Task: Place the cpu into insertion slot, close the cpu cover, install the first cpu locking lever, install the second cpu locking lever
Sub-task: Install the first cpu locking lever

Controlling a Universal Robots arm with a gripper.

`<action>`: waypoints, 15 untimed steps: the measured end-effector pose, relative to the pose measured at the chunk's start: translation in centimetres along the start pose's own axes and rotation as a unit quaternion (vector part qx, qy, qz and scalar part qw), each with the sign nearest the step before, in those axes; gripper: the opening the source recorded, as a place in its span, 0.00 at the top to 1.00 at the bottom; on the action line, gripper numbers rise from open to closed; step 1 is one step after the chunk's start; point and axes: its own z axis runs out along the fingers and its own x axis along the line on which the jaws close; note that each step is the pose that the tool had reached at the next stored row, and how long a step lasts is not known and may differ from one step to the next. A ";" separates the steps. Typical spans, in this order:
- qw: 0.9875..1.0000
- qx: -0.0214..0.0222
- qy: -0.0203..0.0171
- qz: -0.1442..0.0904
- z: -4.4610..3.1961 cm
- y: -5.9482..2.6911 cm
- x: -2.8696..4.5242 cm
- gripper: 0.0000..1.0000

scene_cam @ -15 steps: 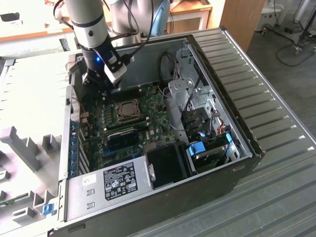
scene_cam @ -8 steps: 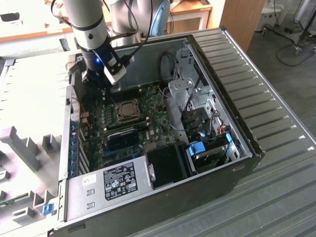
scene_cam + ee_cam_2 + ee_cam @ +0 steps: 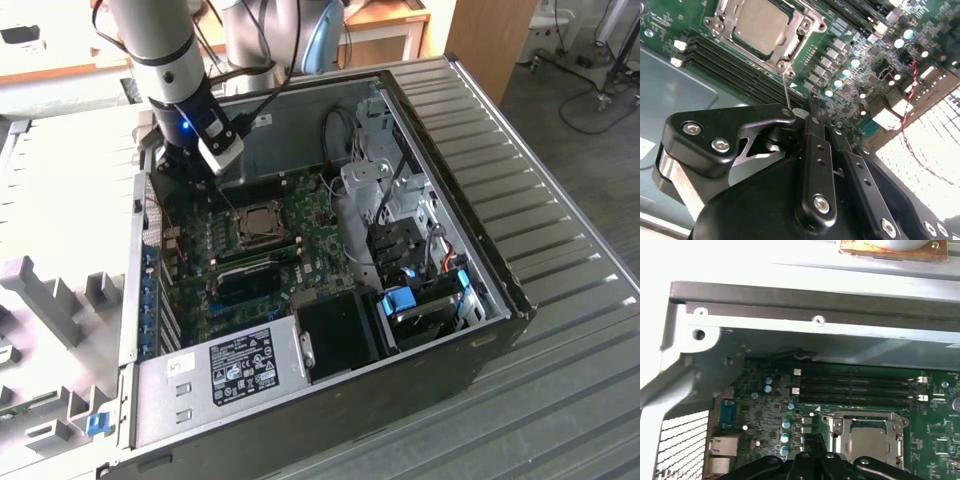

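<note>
Exterior view: tool (image 3: pixel 222 188) hangs inside open computer case (image 3: pixel 500 300), toward exterior view's left, just beside insertion slot (image 3: pixel 243 236). Cpu (image 3: pixel 258 220) sits in slot. Ribbed bench (image 3: pixel 570 200) to exterior view's right.

Second wrist view: cpu cover (image 3: pixel 792 46) lies down around cpu. 1 thin locking lever (image 3: pixel 786 90) stands up from socket corner, reaching tool tip. Fingers (image 3: pixel 815 150) pressed together, closed; whether they pinch lever, cannot tell.

A robotics lab or workshop: open computer case (image 3: pixel 440 365) on ribbed metal bench (image 3: pixel 560 400) (wooden desks (image 3: pixel 388 16) behind).
</note>
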 end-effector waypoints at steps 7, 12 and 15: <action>1.000 -0.003 -0.001 0.000 0.02 -0.01 0.78 0.89; 1.000 -0.009 -0.001 0.000 0.01 0.00 1.04 0.89; 1.000 -0.013 -0.001 0.001 0.01 0.00 1.07 0.89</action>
